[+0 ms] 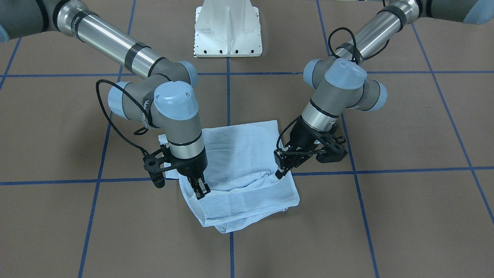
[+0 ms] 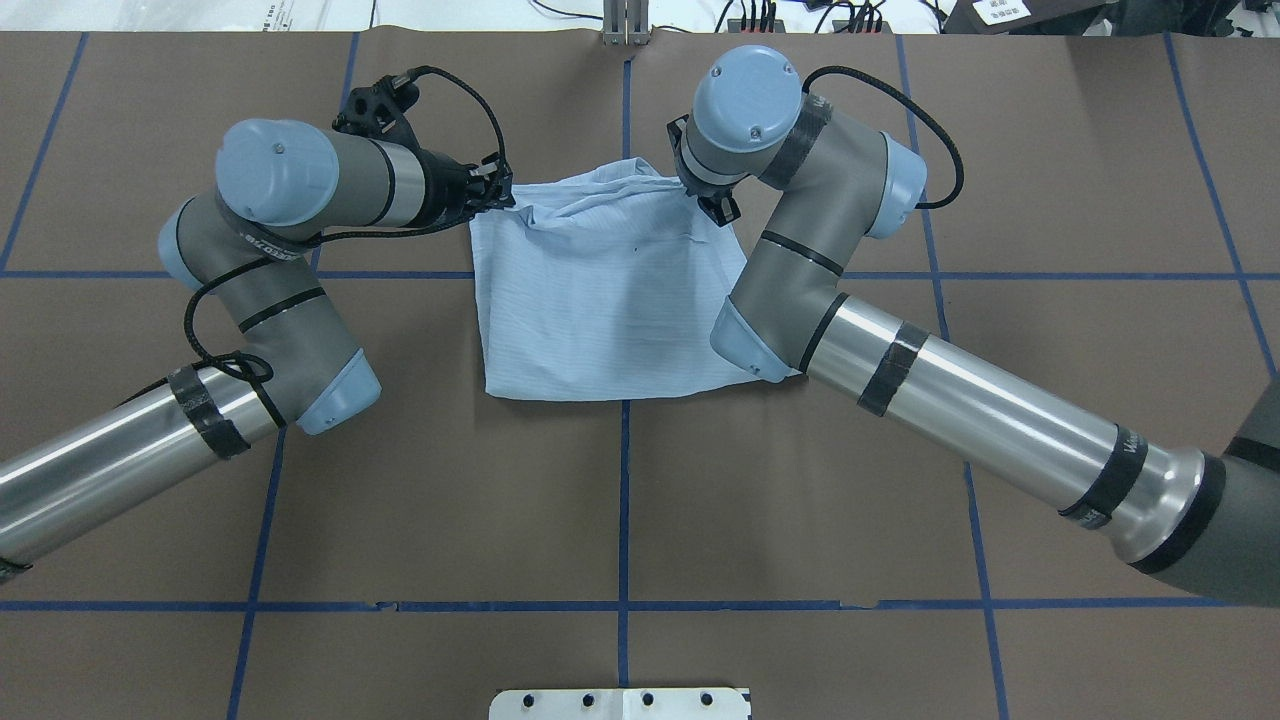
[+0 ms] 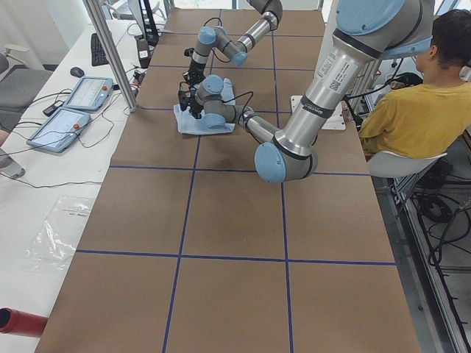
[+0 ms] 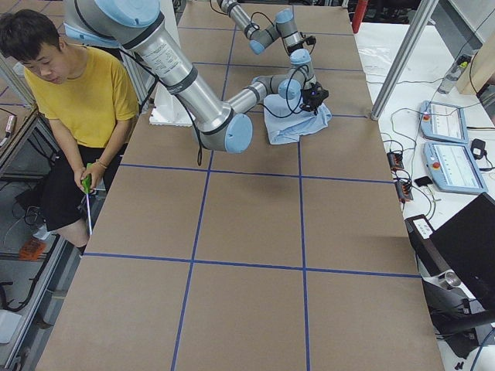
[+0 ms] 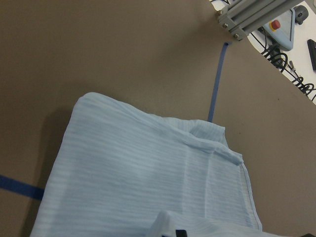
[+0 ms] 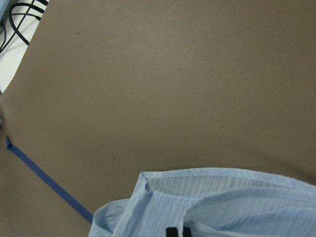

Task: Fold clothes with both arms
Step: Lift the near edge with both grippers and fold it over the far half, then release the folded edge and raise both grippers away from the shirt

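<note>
Brown covering is stretching across the long table (image 1: 386, 216), and blue tape lines (image 1: 228, 96) are dividing it into squares. The white pedestal base (image 1: 227, 31) is standing at the robot's edge. In the side views a person (image 3: 412, 110) in a yellow top is sitting beside the table.

The light blue shirt (image 1: 239, 154) is lying near the middle of the table, straddling the central tape line, well out ahead of the pedestal. It is folded into a rough rectangle, flat on the side nearer the robot. It is rumpled into a raised ridge along the side farther from it.

The left arm (image 2: 270, 290) and right arm (image 2: 830, 280) are both reaching over to that far side. The left gripper (image 1: 280, 173) is holding up one end of the ridge, its jaws drawn close together and pinching a fold of the cloth. The right gripper (image 1: 201, 190) is doing the same at the other end, jaws nearly touching with fabric between them. In the right wrist view its black fingertips (image 6: 172, 231) are showing just side by side at the lifted hem.
</note>
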You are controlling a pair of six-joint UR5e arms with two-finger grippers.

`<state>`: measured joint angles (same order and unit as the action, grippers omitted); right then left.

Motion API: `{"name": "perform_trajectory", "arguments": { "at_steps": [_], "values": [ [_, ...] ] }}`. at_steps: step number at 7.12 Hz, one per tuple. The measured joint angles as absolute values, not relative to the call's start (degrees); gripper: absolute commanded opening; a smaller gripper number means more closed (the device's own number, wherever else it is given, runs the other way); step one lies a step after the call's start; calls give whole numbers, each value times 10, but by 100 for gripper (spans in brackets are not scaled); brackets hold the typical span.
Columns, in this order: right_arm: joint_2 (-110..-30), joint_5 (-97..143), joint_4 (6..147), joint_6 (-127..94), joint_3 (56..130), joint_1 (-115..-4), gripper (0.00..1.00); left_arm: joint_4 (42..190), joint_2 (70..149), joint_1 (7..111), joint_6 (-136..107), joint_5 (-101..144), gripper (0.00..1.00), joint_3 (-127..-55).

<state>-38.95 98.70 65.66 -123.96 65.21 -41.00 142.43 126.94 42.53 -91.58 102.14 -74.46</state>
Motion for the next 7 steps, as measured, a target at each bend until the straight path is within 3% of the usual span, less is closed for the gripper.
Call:
{"name": "perform_trajectory", "arguments": {
  "at_steps": [2,5,6,7],
  "values": [
    [-383,988,594,-1224,592,-416,0,1489,1288,433,-899,1022,0,-661],
    [-348,984,570,-1221,537,-417,0,1504,1293,435,-883,1021,0,-637],
    [-343,982,561,-1221,526,-417,51,1505,1293,436,-882,1021,1,-637],
    [-341,981,555,-1221,519,-417,100,1505,1293,437,-882,1021,69,-637]
  ]
}}
